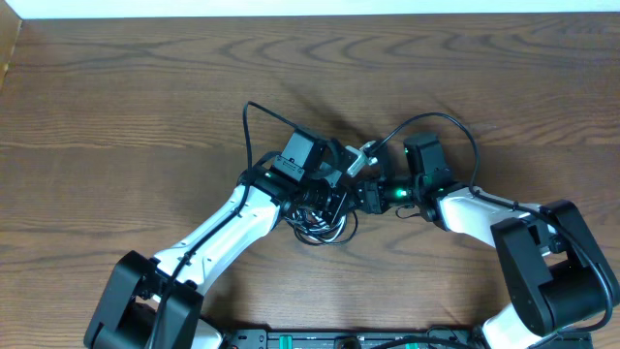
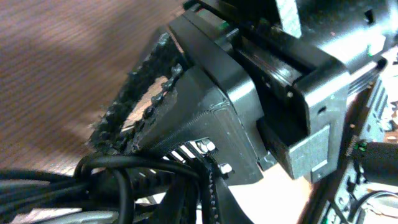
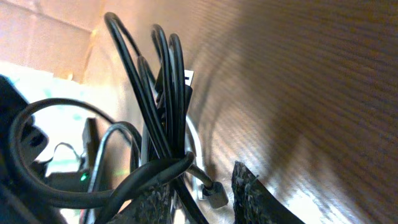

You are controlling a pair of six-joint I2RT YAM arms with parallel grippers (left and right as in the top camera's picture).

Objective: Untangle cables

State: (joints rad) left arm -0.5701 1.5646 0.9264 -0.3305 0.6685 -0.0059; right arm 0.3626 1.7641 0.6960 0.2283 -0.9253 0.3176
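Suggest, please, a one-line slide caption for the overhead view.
The left arm and right arm meet over a knot of black cables on the wooden table.

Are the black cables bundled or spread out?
Bundled: the black cables run side by side in loops, one strand wrapped around them.

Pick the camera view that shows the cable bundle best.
Right wrist: the cables fill the left half of the frame close up, black loops cinched by one strand. Overhead shows only a small, partly hidden tangle; left wrist catches a few strands at its bottom edge.
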